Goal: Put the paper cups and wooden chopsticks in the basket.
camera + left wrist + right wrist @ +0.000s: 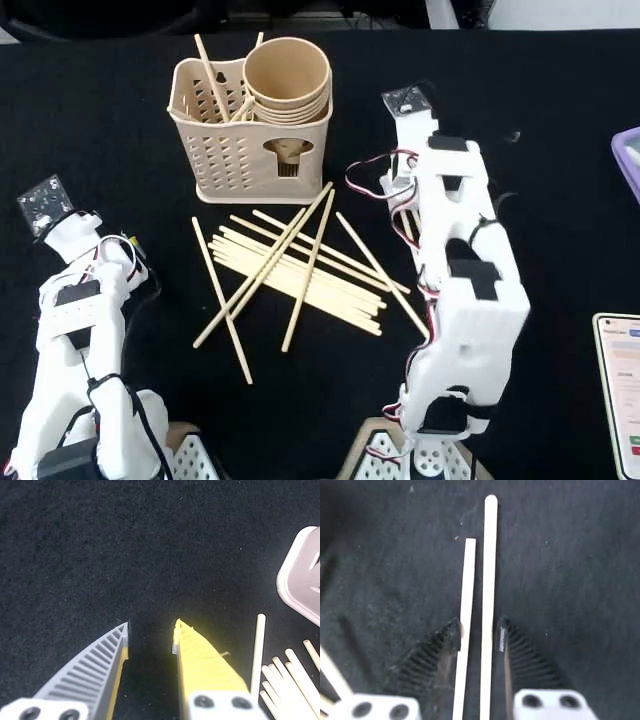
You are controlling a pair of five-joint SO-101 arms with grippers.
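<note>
Two chopsticks lie side by side on the bench between the narrowly spread jaws of the right tool, at the right side of the pile mid-bench. Near the bench's left edge the left tool hangs spread over bare cloth, stick ends just beside it. Toward the rear edge, the basket holds stacked paper cups.

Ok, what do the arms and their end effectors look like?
The left arm and right arm are white plastic segments with black motors and loose red, white and black cables. The left end effector has one grey and one yellow ribbed finger; the right end effector has black ribbed ones.
</note>
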